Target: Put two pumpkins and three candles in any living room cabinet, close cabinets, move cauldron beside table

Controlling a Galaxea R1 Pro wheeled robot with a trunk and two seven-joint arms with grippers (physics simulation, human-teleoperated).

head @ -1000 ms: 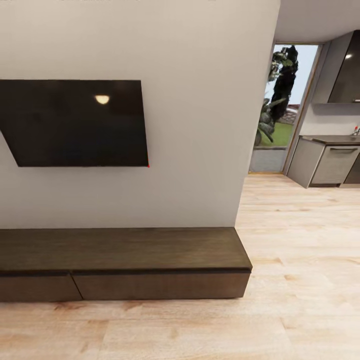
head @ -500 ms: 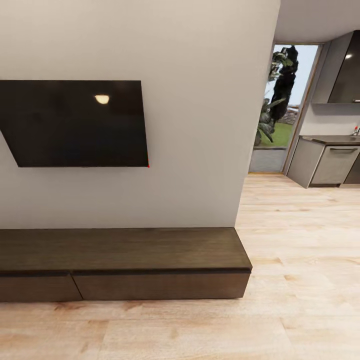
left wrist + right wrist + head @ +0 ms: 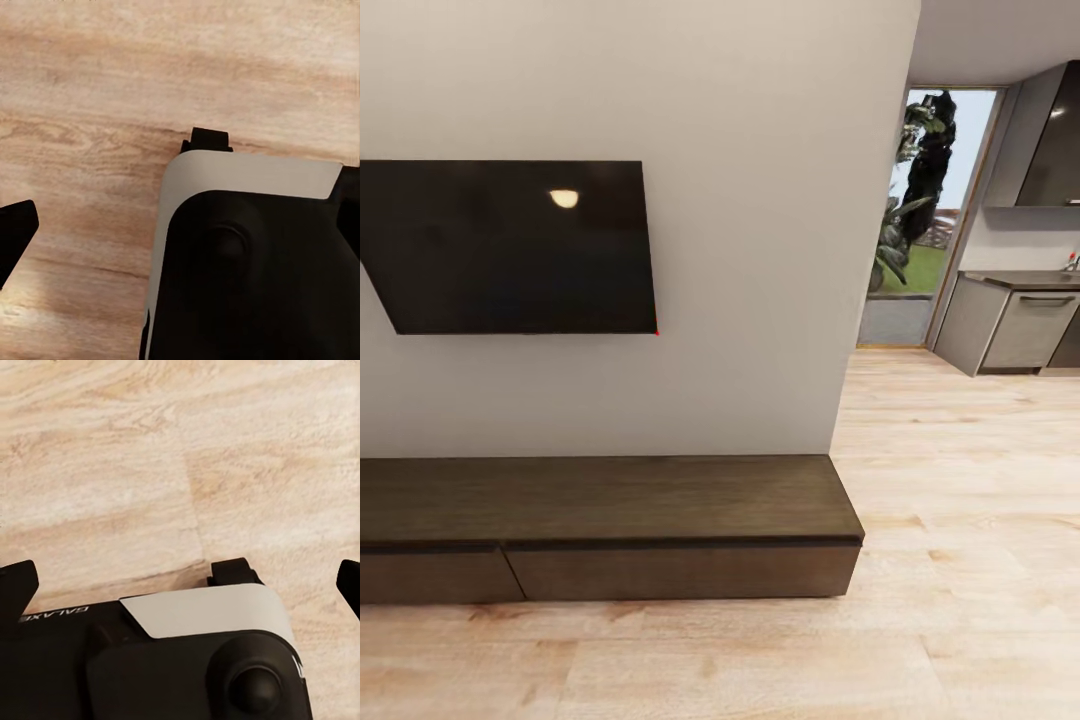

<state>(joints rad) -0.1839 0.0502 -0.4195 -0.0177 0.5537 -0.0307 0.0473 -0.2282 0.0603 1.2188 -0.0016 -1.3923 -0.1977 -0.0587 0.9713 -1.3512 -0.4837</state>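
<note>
Dark-brown cabinet, drawers shut, sits below a wall TV; both claws look parted and empty over wood floor, so the robot seems between steps, needing next to find pumpkins or candles.

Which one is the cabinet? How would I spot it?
Find the big black TV on the white wall. Right below it, on the wooden floor, sits the cabinet: long, low, dark brown, with flat shut drawer fronts, unlike the grey kitchen units beyond.
</note>
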